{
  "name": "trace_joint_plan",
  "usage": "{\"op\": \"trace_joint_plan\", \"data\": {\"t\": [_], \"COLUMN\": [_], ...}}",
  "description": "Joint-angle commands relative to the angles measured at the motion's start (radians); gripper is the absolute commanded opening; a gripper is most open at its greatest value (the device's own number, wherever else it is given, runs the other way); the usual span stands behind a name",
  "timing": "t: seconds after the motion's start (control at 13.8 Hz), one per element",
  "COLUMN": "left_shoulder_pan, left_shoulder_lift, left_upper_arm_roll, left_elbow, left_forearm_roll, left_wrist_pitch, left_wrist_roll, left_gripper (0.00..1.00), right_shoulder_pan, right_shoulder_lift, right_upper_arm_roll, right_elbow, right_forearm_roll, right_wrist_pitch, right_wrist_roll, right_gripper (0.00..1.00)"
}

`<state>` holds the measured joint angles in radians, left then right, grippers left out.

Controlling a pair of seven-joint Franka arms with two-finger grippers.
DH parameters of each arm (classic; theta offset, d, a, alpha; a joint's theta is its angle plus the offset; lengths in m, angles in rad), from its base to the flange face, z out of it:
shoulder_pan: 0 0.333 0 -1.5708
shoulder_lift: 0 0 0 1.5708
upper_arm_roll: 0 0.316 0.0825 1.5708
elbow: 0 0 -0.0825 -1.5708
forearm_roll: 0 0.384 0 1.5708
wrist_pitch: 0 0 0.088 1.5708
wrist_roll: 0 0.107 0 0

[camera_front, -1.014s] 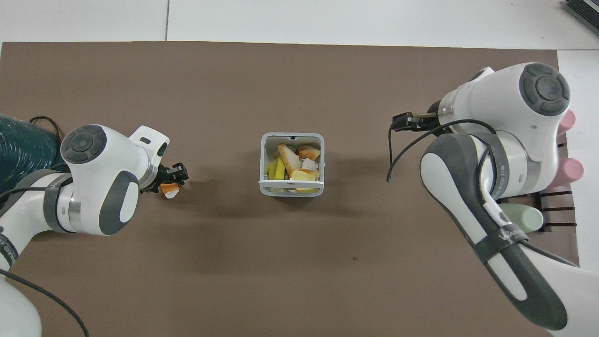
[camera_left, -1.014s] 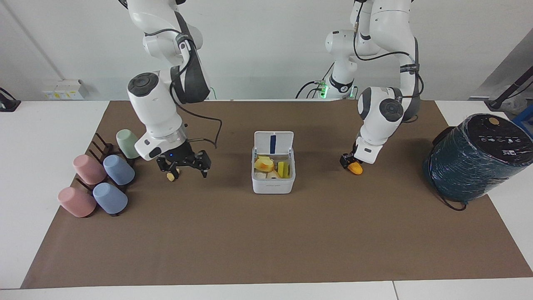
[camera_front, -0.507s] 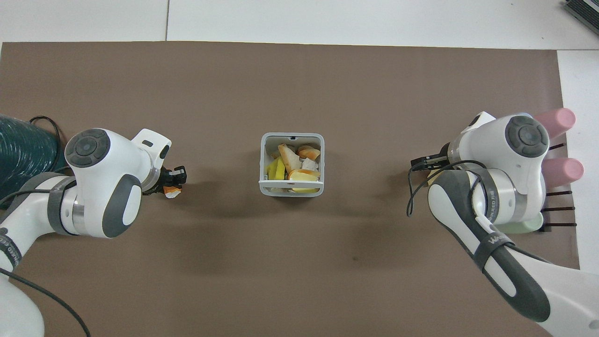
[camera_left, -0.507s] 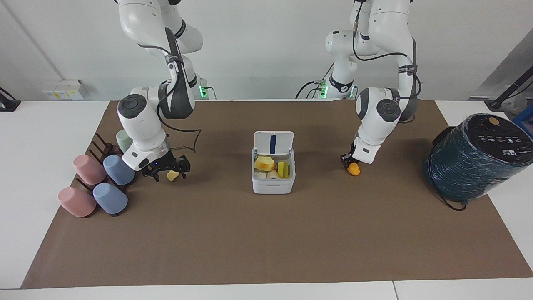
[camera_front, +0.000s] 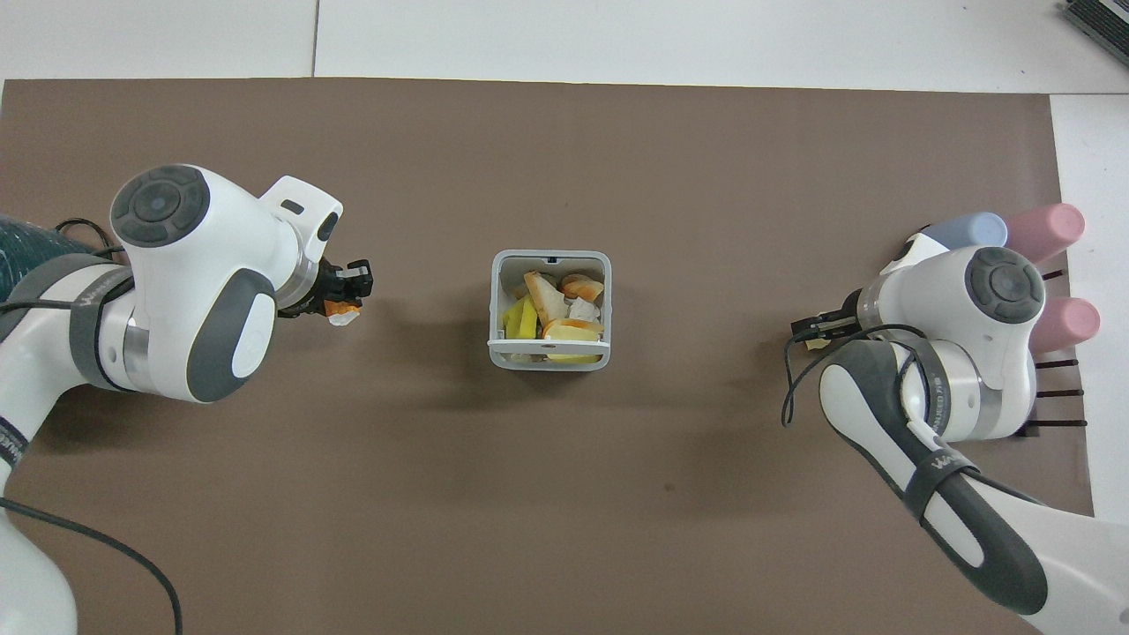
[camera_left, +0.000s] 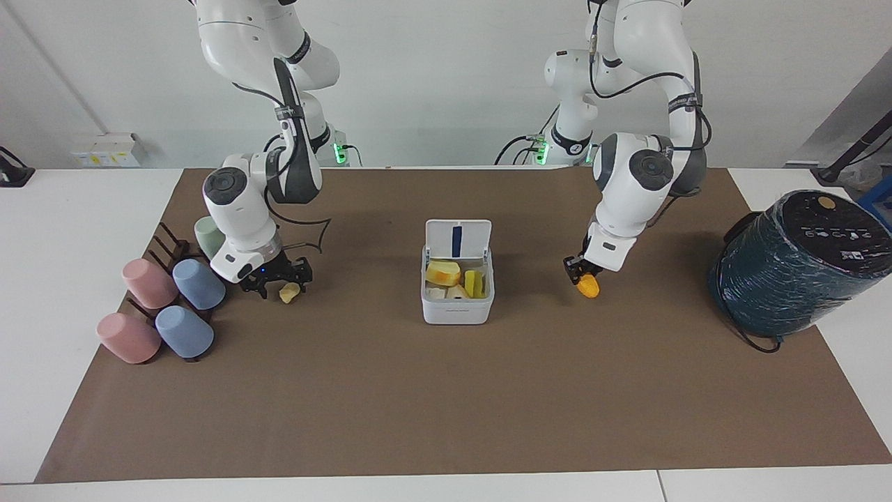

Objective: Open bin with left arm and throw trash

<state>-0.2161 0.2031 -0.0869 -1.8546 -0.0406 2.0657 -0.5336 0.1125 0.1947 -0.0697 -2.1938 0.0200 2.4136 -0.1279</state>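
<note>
Bin (camera_left: pixel 456 307) lid upright toward the robots; left gripper (camera_left: pixel 584 277) clamping orange wedge (camera_left: pixel 589 286); right gripper (camera_left: pixel 277 279) fingers spread.

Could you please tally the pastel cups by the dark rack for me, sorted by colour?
Pastel pink round cups: 2
Pastel blue round cups: 2
Pale green round cup: 1
Total: 5 cups
</note>
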Motion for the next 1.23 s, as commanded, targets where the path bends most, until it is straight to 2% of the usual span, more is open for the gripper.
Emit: {"op": "trace_joint_plan", "data": {"t": [0.0,0.07,0.14,0.22,0.43,0.51,0.65,0.72,0.8,0.87,0.94,1.01,1.16], "left_shoulder_pan": [-0.06,-0.084,-0.116,-0.155,-0.248,-0.268,-0.307,-0.324,-0.333,-0.335,-0.342,-0.345,-0.344], "left_shoulder_lift": [0.076,0.087,0.09,0.091,0.094,0.105,0.098,0.092,0.085,0.085,0.084,0.084,0.085], "left_upper_arm_roll": [0.01,0.009,0.009,0.009,0.007,0.006,0.006,0.006,0.006,0.006,0.006,0.006,0.007], "left_elbow": [0.194,0.231,0.244,0.242,0.229,0.215,0.174,0.155,0.143,0.14,0.14,0.141,0.149], "left_forearm_roll": [-0.076,-0.081,-0.081,-0.081,-0.085,-0.085,-0.09,-0.09,-0.09,-0.09,-0.09,-0.09,-0.09], "left_wrist_pitch": [-0.097,-0.117,-0.111,-0.095,0.04,0.106,0.152,0.154,0.154,0.146,0.14,0.136,0.134], "left_wrist_roll": [-0.118,-0.175,-0.239,-0.3,-0.457,-0.498,-0.513,-0.514,-0.514,-0.514,-0.514,-0.516,-0.514], "left_gripper": [0.0,0.0,0.0,0.0,0.0,0.0,0.0,0.07,0.19,0.41,0.71,0.85,1.0], "right_shoulder_pan": [-0.016,-0.014,-0.016,-0.016,-0.007,-0.005,-0.005,-0.005,-0.005,-0.004,-0.004,-0.004,-0.004], "right_shoulder_lift": [-0.023,-0.023,-0.023,-0.021,-0.018,-0.02,-0.026,-0.031,-0.032,-0.034,-0.034,-0.034,-0.037], "right_upper_arm_roll": [0.016,0.016,0.016,0.016,0.018,0.021,0.019,0.021,0.022,0.025,0.028,0.043,0.067], "right_elbow": [-0.038,-0.038,-0.037,-0.035,-0.008,0.018,0.087,0.12,0.158,0.202,0.248,0.293,0.368], "right_forearm_roll": [-0.009,-0.006,-0.005,0.003,0.029,0.029,0.029,0.029,0.029,0.029,0.032,0.044,0.081], "right_wrist_pitch": [0.021,0.021,0.021,0.019,-0.01,-0.039,-0.115,-0.142,-0.168,-0.203,-0.247,-0.286,-0.361], "right_wrist_roll": [-0.007,-0.004,-0.004,-0.003,0.08,0.088,0.108,0.132,0.163,0.189,0.221,0.256,0.301], "right_gripper": [0.64,0.52,0.21,0.02,0.0,0.0,0.0,0.0,0.0,0.0,0.0,0.0,0.0]}}
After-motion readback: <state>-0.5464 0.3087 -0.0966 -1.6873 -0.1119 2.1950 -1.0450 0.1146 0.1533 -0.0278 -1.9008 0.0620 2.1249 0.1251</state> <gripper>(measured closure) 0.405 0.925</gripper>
